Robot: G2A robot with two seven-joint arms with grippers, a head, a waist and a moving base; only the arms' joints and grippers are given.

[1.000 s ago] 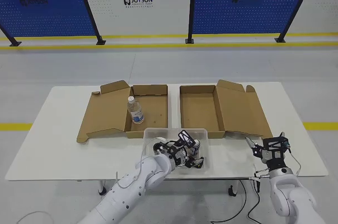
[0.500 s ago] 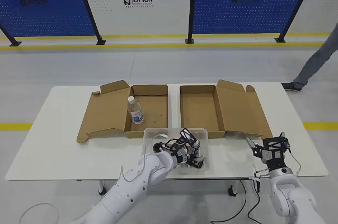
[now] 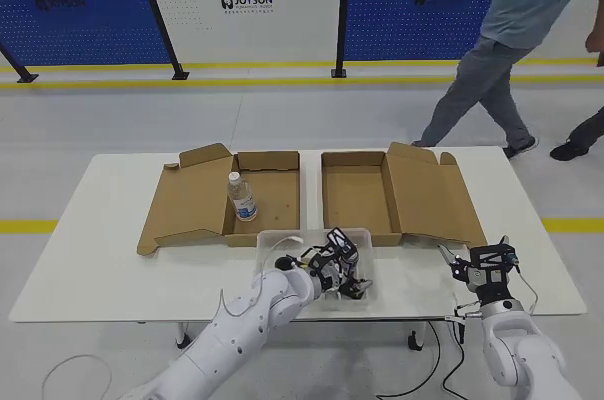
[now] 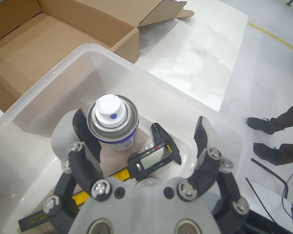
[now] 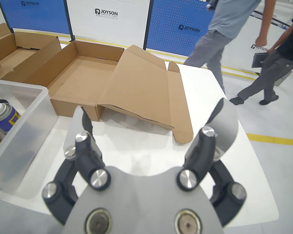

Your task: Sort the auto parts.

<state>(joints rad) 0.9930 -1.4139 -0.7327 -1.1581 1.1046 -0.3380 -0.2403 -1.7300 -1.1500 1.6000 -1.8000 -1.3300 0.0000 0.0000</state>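
A clear plastic bin (image 3: 272, 240) stands at the table's front edge, below two open cardboard boxes. Inside it, a blue spray can (image 4: 113, 122) with a white cap stands upright beside a black digital caliper (image 4: 153, 157) with a yellow scale. My left gripper (image 4: 140, 132) is down in the bin (image 4: 70, 74), open, one finger (image 4: 81, 127) against the can's side and the caliper between the jaws. From above, the left gripper (image 3: 340, 262) sits in the bin's right half. My right gripper (image 5: 150, 113) hangs open and empty over the table, right of the bin (image 5: 17, 113); the can (image 5: 2, 113) shows there too.
The left cardboard box (image 3: 272, 190) holds a clear water bottle (image 3: 242, 195). The right cardboard box (image 3: 357, 195) lies bare, its lid flap (image 3: 427, 195) spread toward the right gripper (image 3: 477, 262). White tabletop (image 3: 102, 250) lies left of the bin.
My left gripper has shifted slightly rightward inside the bin, closer to the spray can. The right arm has kept still.
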